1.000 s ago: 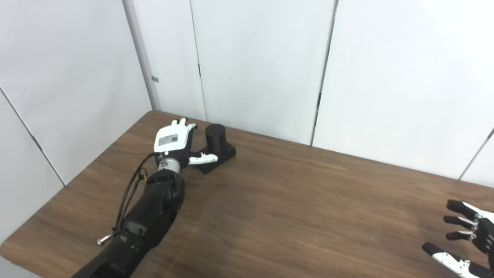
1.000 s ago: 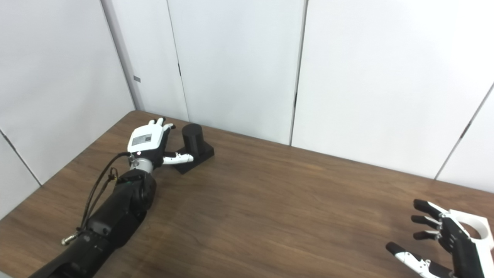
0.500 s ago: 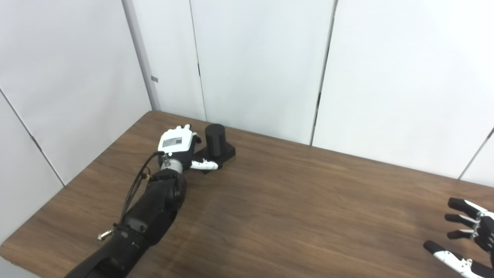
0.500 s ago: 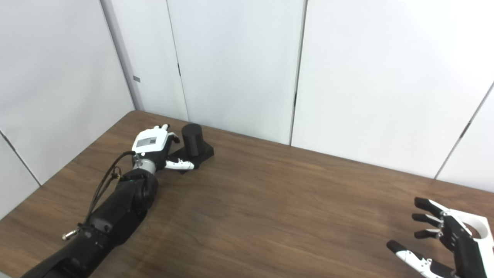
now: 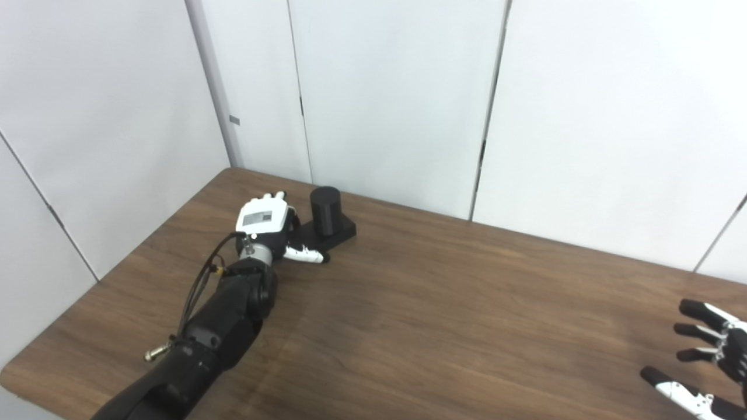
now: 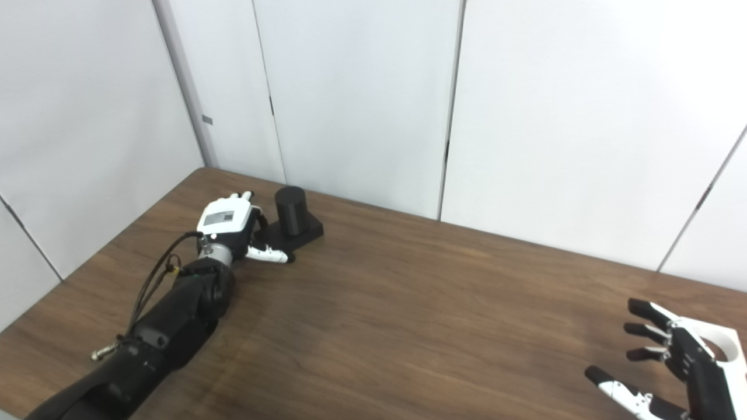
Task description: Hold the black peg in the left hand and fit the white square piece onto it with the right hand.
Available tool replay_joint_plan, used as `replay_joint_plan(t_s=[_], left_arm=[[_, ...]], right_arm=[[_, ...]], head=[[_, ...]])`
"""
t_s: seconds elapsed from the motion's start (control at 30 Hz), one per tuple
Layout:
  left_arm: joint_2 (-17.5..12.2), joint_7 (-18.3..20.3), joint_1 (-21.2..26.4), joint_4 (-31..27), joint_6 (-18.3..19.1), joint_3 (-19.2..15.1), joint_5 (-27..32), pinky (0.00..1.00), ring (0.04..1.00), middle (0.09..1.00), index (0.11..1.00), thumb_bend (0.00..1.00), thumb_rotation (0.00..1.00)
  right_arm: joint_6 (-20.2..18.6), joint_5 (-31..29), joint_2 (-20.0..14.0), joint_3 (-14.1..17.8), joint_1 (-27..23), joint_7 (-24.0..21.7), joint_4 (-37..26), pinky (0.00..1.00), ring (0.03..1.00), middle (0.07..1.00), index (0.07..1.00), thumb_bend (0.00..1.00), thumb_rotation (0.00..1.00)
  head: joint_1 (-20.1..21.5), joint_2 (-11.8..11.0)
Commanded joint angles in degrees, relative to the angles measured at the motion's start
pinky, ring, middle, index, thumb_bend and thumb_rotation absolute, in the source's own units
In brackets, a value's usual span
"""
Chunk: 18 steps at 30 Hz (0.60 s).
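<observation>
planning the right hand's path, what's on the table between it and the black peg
Nothing: only bare table lies between the right hand and the peg, in both views.

light: bright, even, diffuse | shadows: faint, soft on table point(image 5: 443, 303) | focus: slightly soft overall

Left hand point(image 5: 264, 221) now lower than 1.0 s ago, down at base of black peg point(image 5: 325, 210), thumb lying across base's near corner. Peg base not turned.
</observation>
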State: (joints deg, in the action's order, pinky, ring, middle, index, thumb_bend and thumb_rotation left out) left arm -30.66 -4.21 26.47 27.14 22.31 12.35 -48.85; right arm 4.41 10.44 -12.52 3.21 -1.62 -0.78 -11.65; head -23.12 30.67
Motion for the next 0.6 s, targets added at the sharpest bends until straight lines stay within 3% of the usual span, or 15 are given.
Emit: replay_joint_plan(t_s=[0.0,0.3,0.57], left_arm=[[-2.28,-1.38,2.7,0.59,0.01,0.2,-0.87,1.0,1.0,1.0,0.653,1.0,0.46],[-2.28,-3.28,3.38,5.13,-2.21,0.67,0.79,1.0,1.0,1.0,0.665,0.99,0.46],[-2.31,-2.51,4.48,8.18,-4.2,2.32,2.53,1.0,1.0,1.0,0.669,0.97,0.45]], right_arm=[[0.06,-0.57,-0.54,0.53,-1.19,-0.19,-2.28,0.54,0.715,0.793,0.76,0.59,0.12],[-1.08,-0.89,-0.56,0.56,-0.73,-0.28,-3.29,0.55,0.729,0.799,0.768,0.59,0.12],[-2.6,-0.71,-0.29,0.23,-0.44,-0.34,-4.91,0.56,0.731,0.805,0.767,0.57,0.11]], head=[[0.1,0.14],[0.46,0.51],[1.21,0.67]])
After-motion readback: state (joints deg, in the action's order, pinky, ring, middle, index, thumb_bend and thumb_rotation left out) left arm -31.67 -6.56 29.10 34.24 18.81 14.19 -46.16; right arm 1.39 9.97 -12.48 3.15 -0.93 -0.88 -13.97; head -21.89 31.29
